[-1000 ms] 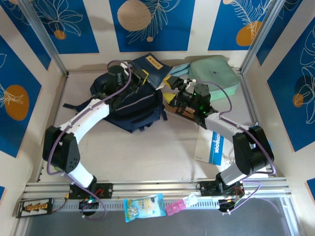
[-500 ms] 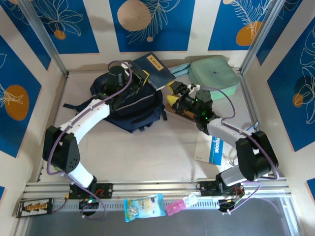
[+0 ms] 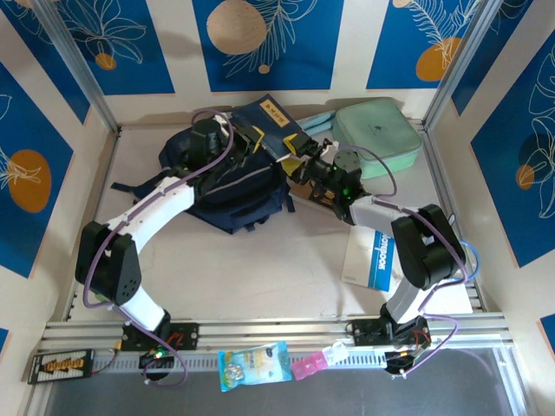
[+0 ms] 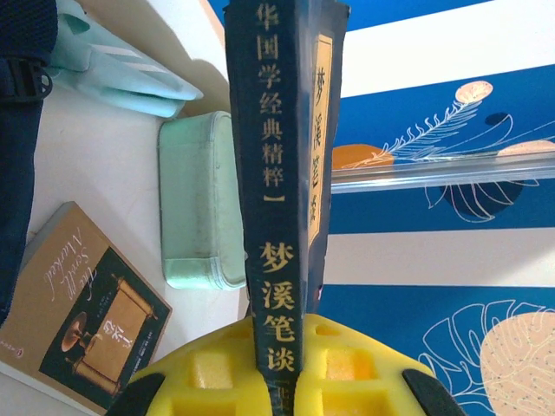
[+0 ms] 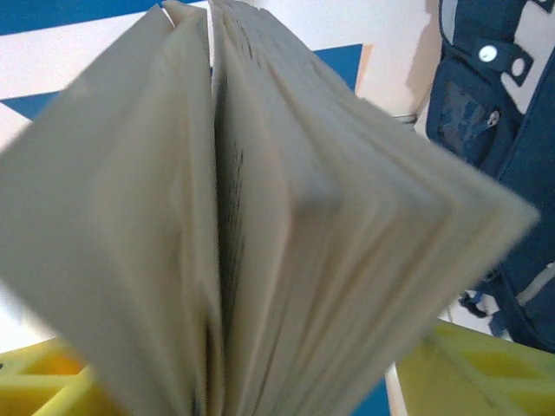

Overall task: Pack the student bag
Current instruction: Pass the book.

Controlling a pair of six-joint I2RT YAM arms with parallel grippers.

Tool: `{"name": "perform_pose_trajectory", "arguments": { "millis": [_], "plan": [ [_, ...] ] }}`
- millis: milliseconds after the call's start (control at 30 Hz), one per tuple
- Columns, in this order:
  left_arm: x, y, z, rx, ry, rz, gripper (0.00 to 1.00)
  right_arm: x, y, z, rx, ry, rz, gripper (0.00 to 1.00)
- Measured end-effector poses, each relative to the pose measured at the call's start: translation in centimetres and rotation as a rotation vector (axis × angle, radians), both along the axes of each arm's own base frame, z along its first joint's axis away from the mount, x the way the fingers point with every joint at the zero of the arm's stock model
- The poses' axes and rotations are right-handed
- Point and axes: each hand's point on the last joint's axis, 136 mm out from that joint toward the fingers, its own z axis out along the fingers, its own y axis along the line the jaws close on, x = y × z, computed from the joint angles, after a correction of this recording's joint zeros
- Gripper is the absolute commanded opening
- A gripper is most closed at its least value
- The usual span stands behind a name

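The left claw point(image 4: 274, 368) is clamped shut on the book's point(image 4: 279, 173) spine, above the far right edge of the bag point(image 3: 230, 189), which lies at the counter's point(image 3: 260, 269) back left. The right claw point(image 3: 305, 159) straddles the fanned pages, jaws well apart, and I cannot tell if it grips. Squeezing loose leaves could crease them, and opposed pulls could twist the book free, dropping it beside the bag.

Book point(image 3: 273, 121) hangs over the student bag point(image 3: 234, 195), zip case point(image 3: 381, 130) rightward.

student bag point(image 3: 247, 198): dark navy backpack lying flat, far-centre of table point(image 3: 260, 269), strap trailing left
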Motion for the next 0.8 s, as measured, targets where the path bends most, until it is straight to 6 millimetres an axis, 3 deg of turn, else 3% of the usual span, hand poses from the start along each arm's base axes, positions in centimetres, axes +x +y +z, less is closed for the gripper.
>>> {"name": "perform_pose_trajectory", "arguments": {
  "millis": [233,400,467,633,733,800],
  "plan": [
    [0.0,0.0,0.0,-0.001,-0.001,0.0,0.0,0.3,0.1,0.6,0.059,-0.011,0.001,0.41],
    [0.0,0.0,-0.1,0.001,0.002,0.0,0.0,0.3,-0.2,1.0,0.062,-0.021,-0.003,0.12],
    [-0.1,-0.1,-0.3,0.004,0.012,-0.007,0.0,0.3,-0.6,1.3,0.05,-0.024,-0.004,0.06],
    [-0.6,0.0,-1.2,0.056,0.018,-0.021,0.44,-0.3,-1.6,1.5,-0.027,-0.017,-0.003,0.04],
    [-1.2,0.8,-2.0,0.139,0.012,-0.025,0.64,-0.7,-3.0,1.2,-0.104,-0.004,-0.024,0.04],
    [-1.8,1.6,-2.9,0.219,0.008,-0.033,0.71,-1.2,-3.9,1.1,-0.153,-0.003,-0.038,0.04]
  ]
}}
